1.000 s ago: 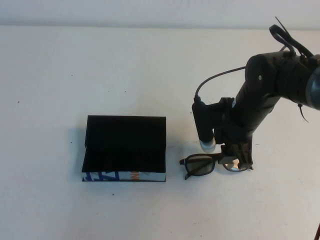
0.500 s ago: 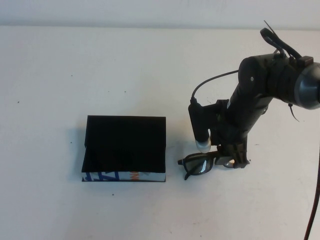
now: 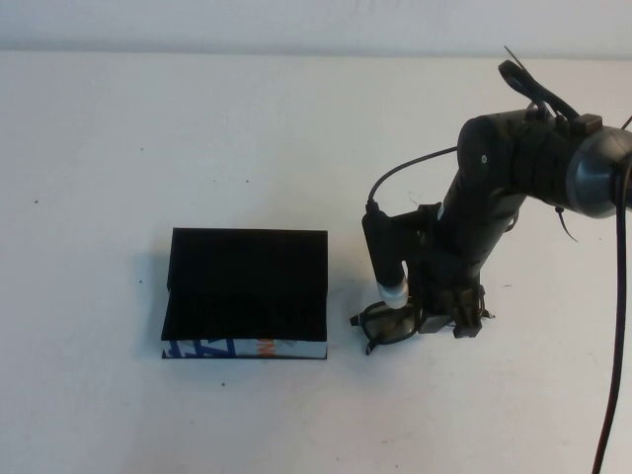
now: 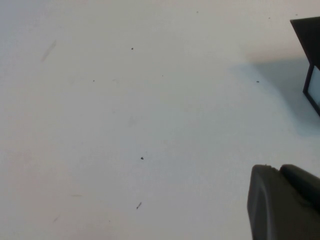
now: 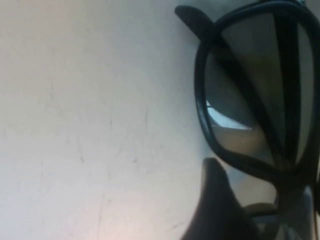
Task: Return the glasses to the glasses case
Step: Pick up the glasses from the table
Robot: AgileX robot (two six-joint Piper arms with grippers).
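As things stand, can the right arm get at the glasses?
Probably yes. The right gripper is low over the glasses on the table, jaws open, the frame between them. The glasses case sits apart. The left gripper is away.

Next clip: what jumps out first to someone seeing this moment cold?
The right gripper, open, is down on the glasses lying on the white table, right of centre. Just to their left sits the black glasses case, lid up, nothing visible inside. The left gripper hovers over bare table beyond the case.
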